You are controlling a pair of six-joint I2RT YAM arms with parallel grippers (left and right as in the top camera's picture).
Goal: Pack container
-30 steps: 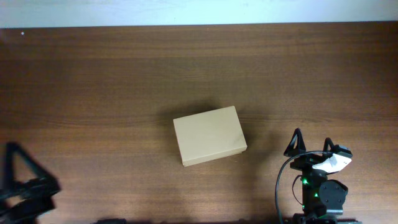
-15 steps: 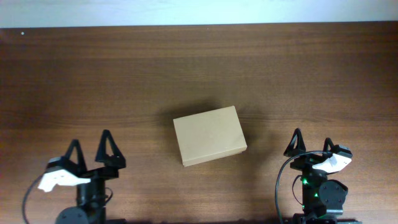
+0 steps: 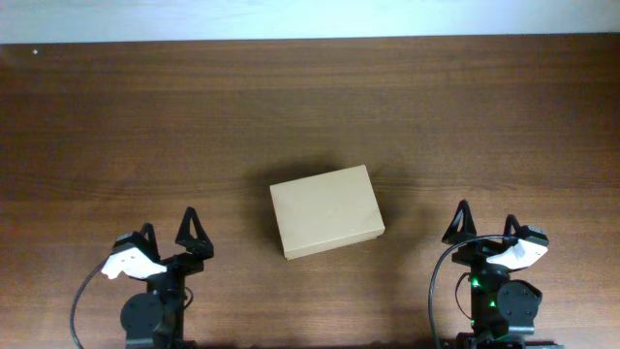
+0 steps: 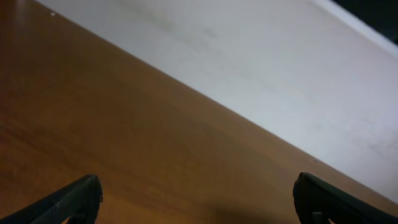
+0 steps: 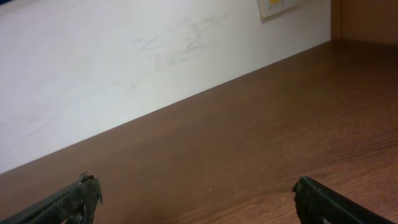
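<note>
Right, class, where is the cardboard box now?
Overhead view: the box lies closed on the table, midway between left hand and right hand, ahead of both.

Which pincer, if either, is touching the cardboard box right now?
Apart, neither touches. The overhead view shows bare table between the cardboard box and both the left pincer and the right pincer.

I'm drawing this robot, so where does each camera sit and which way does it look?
Overhead: above the table, looking straight down at the closed container; left tool and right tool show, both open.
Left wrist: low on the left arm, looking across the table to the white wall; its two fingertips show.
Right wrist: same from the right arm; its fingertips show.
Shared: both wrist views see table and wall, not the container.
</note>
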